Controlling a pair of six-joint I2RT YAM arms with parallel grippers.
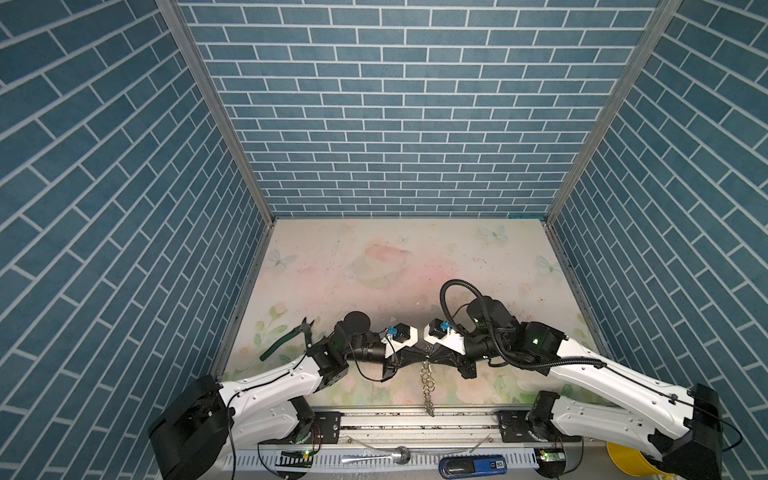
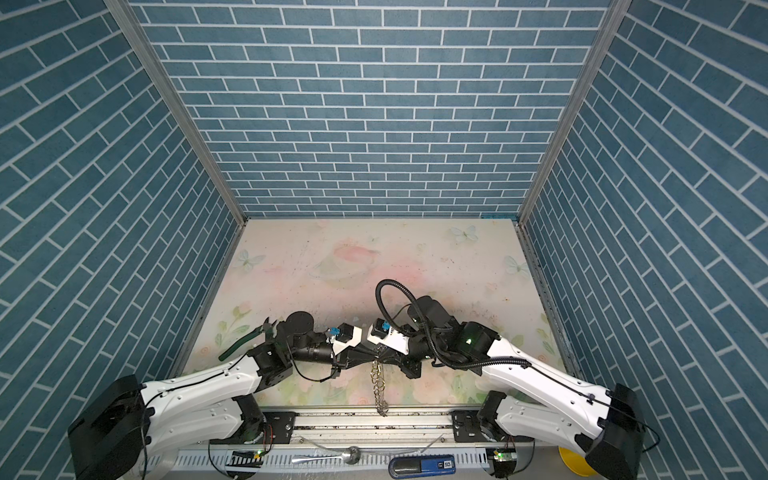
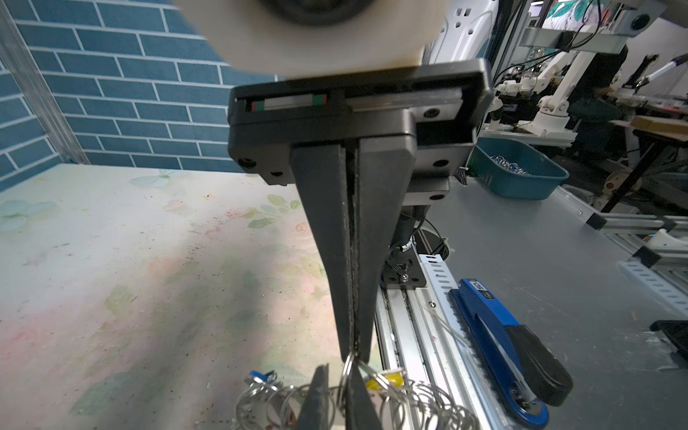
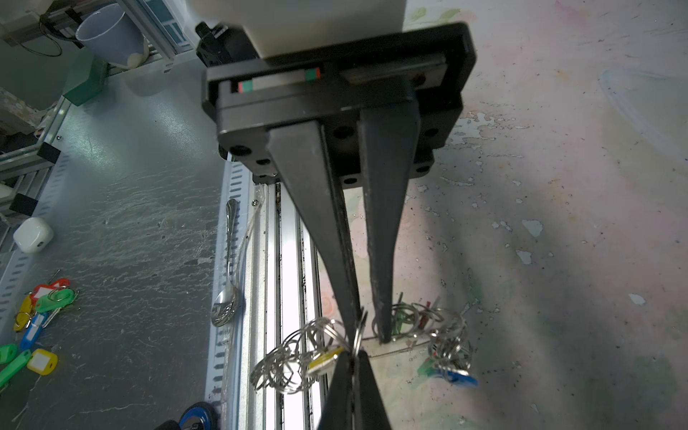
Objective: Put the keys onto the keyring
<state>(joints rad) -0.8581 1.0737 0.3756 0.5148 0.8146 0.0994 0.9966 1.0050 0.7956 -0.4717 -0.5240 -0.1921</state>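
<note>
A: Pincer status?

B: Both arms meet tip to tip over the near edge of the table (image 1: 415, 270). The right pincer is pressed together and nips one silver ring of the keyring (image 1: 428, 386) at its very tip.

A: And the left?

B: The left pincer stands at a thin gap at the tips, with a ring edge-on in that gap. We read it as slightly open around the ring, just beside the right's grip.

A: Where does the keyring run?

B: In both top views its chain of rings goes from the two tips down to the aluminium rail (image 1: 374, 419) at the table's front. The right wrist view shows ring bunches on either side of the tips, one over the rail and one over the table. We can't tell whether they rest or hang.

A: Keys?

B: Some are on the chain: a yellow tag (image 4: 324, 362) just beside the tips and a blue tag (image 4: 459, 379) in the other bunch. The loose keys (image 4: 41, 320), with green, red, yellow and blue tags, lie on the grey surface (image 4: 130, 186) beyond the rail, well apart from both pincers.

A: Anything else?

B: A spoon (image 4: 225, 309) beside the rail, a blue stapler (image 3: 499, 335) outside it, and green-handled cutters (image 1: 282, 341) on the table by the left arm.
</note>
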